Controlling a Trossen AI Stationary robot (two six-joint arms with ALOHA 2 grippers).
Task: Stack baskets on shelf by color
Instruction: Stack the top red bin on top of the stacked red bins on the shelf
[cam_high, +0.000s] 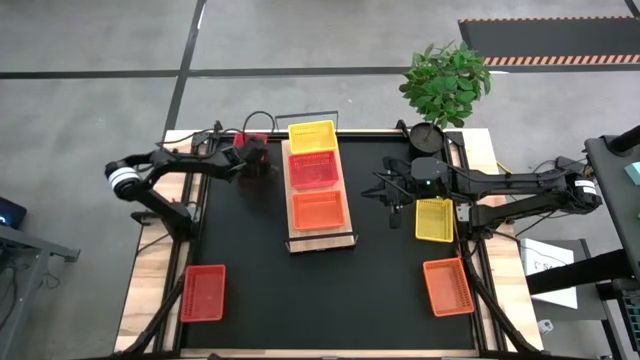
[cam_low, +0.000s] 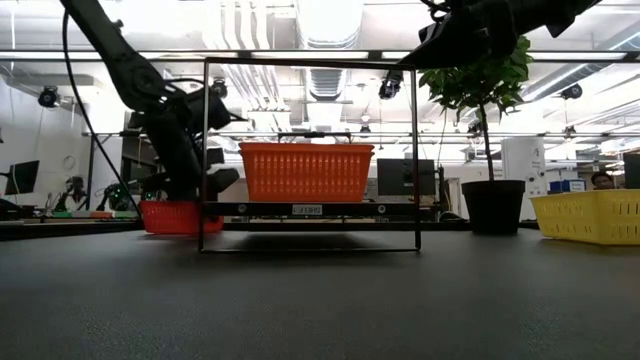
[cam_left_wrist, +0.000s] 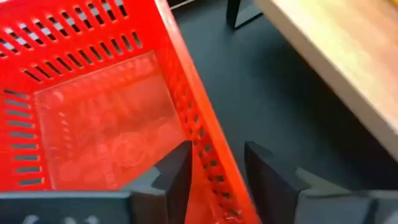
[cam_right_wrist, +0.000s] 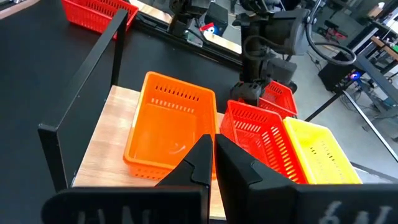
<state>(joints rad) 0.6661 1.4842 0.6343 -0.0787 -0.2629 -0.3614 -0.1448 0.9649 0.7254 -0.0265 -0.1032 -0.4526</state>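
From the high view, the left arm reaches from the desk's left edge across to the far end of the shelf (cam_high: 320, 238), its elbow bent low and its left gripper (cam_high: 256, 160) set over a red basket (cam_high: 256, 150) that sits on the black mat (cam_high: 330, 290) just beside the shelf; on the plank stand a yellow basket (cam_high: 313, 135), a red shelf basket (cam_high: 312, 169) and an orange basket (cam_high: 318, 209) in a row; the right arm stretches in from the right, its right gripper (cam_high: 392, 190) hanging over the mat near a second yellow basket (cam_high: 434, 220); a loose orange basket (cam_high: 447, 286) lies at the near right and a loose red basket (cam_high: 203, 292) at the near left.

From the low view, the left arm slants down behind the shelf's wire rail (cam_low: 205, 160) to the red basket; the right arm hangs high, above the potted plant (cam_low: 485, 120).

From the left wrist view, the jaws stand apart astride the red basket's side wall, one finger (cam_left_wrist: 174, 177) inside and one outside; whether they press the wall is hard to tell.

From the right wrist view, the right jaws are closed together and empty, pointed at the shelf's three baskets.
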